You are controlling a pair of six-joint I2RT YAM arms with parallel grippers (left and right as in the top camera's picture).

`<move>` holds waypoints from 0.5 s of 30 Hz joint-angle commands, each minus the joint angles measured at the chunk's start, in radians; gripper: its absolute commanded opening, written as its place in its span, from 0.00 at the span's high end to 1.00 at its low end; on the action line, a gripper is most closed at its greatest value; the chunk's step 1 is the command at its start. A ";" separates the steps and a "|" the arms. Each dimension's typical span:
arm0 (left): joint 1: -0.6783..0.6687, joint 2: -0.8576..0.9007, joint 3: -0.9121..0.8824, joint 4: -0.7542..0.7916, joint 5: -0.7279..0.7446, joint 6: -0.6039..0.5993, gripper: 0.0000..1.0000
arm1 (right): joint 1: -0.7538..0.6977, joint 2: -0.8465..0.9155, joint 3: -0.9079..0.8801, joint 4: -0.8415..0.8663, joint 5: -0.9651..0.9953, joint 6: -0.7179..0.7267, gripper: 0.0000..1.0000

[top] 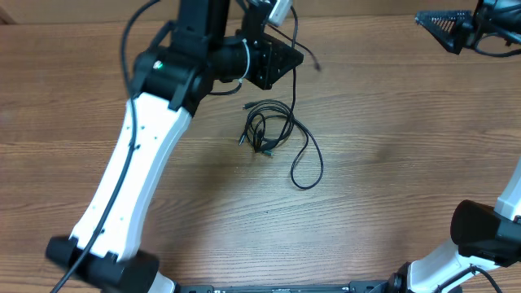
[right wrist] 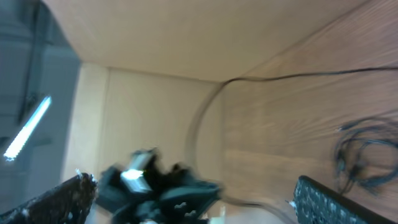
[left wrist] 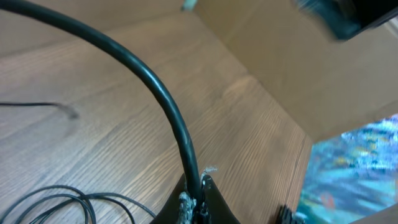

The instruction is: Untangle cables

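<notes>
Thin black cables (top: 269, 130) looping loosely on the wood-grain table (top: 391, 163)
Left gripper (left wrist: 198, 202) is pinching one glossy strand; right gripper (right wrist: 199, 200) is gaping wide, empty.

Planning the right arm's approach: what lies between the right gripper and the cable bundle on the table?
Only bare table, as the overhead view shows; nothing sits between the right gripper and the cables.
</notes>
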State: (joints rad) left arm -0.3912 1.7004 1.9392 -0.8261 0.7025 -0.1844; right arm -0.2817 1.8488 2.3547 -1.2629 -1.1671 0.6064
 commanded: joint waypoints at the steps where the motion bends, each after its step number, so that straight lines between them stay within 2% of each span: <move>1: -0.002 -0.073 0.073 0.010 -0.033 -0.133 0.96 | -0.005 -0.005 0.007 -0.036 0.119 -0.114 0.00; 5: -0.002 -0.097 0.180 0.015 -0.027 -0.262 0.96 | -0.005 -0.005 0.007 -0.080 0.191 -0.114 0.00; 8: -0.002 -0.097 0.305 0.034 -0.032 -0.404 0.96 | -0.005 -0.005 0.008 -0.082 0.191 -0.114 0.00; 11: -0.002 -0.097 0.339 0.122 -0.033 -0.505 0.96 | -0.005 -0.005 0.008 -0.082 0.191 -0.114 0.00; 15: -0.002 -0.097 0.341 0.254 -0.086 -0.519 0.95 | -0.005 -0.005 0.008 -0.082 0.191 -0.114 0.00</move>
State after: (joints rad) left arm -0.3912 1.6180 2.2593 -0.6197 0.6727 -0.6212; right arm -0.2817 1.8488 2.3547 -1.3472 -0.9863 0.5087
